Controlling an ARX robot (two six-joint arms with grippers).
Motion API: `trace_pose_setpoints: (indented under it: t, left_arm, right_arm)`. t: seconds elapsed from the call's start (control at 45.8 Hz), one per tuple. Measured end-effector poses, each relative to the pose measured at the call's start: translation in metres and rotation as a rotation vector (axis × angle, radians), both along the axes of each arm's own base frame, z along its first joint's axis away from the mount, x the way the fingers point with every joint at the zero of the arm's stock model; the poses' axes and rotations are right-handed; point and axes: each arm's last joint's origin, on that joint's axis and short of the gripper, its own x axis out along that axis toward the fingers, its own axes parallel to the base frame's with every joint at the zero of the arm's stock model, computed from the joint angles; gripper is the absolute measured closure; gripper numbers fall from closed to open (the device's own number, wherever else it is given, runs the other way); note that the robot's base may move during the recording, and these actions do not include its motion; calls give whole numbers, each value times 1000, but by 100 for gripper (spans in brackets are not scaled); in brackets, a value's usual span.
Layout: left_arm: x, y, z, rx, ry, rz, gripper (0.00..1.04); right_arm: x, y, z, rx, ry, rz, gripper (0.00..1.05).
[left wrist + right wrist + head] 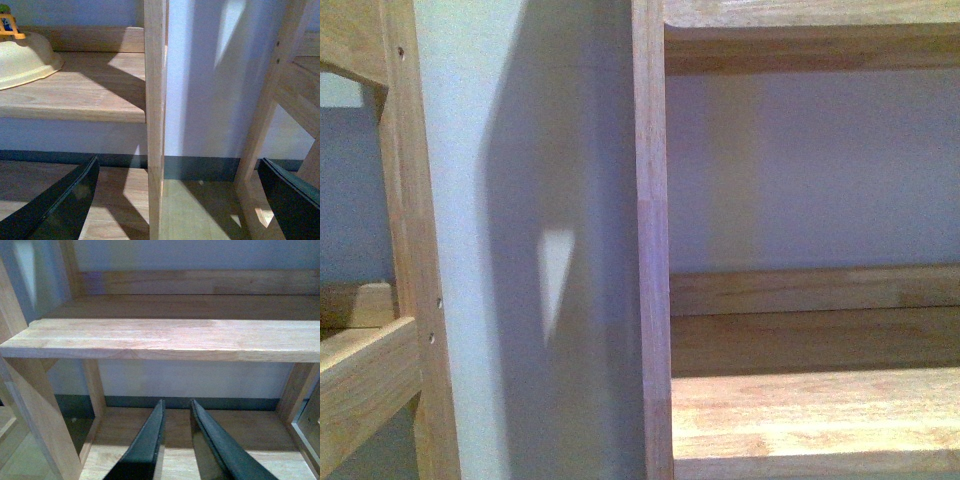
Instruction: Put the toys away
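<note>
Nearest to me, my right tool (175, 440) hangs with its fingers nearly together and nothing between them, over the low board under a bare wooden shelf (165, 337). My left tool (175, 200) is spread wide, also empty, with a shelf upright (154, 115) standing in the gap ahead of it. Further off in the left wrist view, on the shelf board beyond that post, sits a pale yellow rounded thing with an orange bit on top (22, 57). I take it for the toy, though only its edge shows. I judge the toy is not yet in hand. To do this well I should swing my left tool clear of the post first, keep it open, and approach the soft body squarely at shelf height.
</note>
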Motion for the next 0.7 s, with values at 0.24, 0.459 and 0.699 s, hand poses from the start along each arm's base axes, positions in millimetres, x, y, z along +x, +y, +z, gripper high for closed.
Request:
trace_pose_setpoints:
  t: [0.24, 0.459, 0.699]
  left_arm:
    - [0, 0, 0, 0, 0, 0, 6]
    - [0, 0, 0, 0, 0, 0, 6]
    - [0, 0, 0, 0, 0, 0, 6]
  right_arm:
    - [0, 0, 0, 0, 0, 0, 43]
    - [0, 0, 0, 0, 0, 0, 5]
    - [0, 0, 0, 0, 0, 0, 6]
